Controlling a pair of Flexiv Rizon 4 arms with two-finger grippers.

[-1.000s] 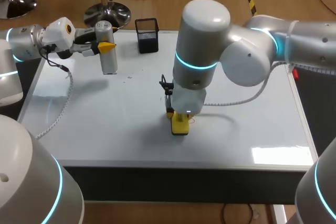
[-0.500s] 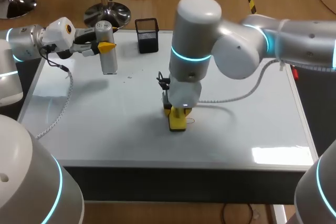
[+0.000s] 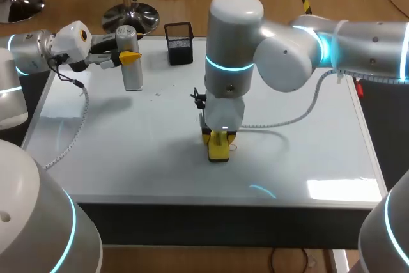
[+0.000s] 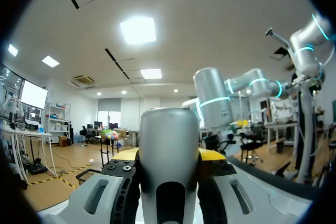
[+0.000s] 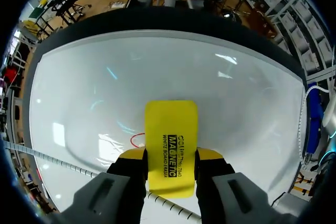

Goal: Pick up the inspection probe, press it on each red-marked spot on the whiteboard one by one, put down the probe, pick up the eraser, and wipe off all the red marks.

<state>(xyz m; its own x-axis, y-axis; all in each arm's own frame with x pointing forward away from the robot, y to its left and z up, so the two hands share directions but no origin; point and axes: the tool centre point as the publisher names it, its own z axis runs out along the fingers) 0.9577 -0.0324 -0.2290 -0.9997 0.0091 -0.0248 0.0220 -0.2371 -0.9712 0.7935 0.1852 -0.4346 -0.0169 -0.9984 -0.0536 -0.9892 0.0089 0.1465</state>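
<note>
Now right hand (image 5: 171, 153) grips one eraser (image 5: 171, 124) beside one red mark (image 5: 137, 140); left hand (image 4: 169, 157) clasps one probe (image 4: 169, 135).

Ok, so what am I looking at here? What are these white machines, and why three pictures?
These are one robot's left arm and right arm, working over a whiteboard. One picture looks down from above and behind; the two round ones come from wrist cameras. The left tool, a two-fingered clamp with yellow tips, holds a silver inspection probe over the board's far left part. The right tool holds a yellow eraser against the board, beside a red mark. A black mesh cup stands at the back.
</note>
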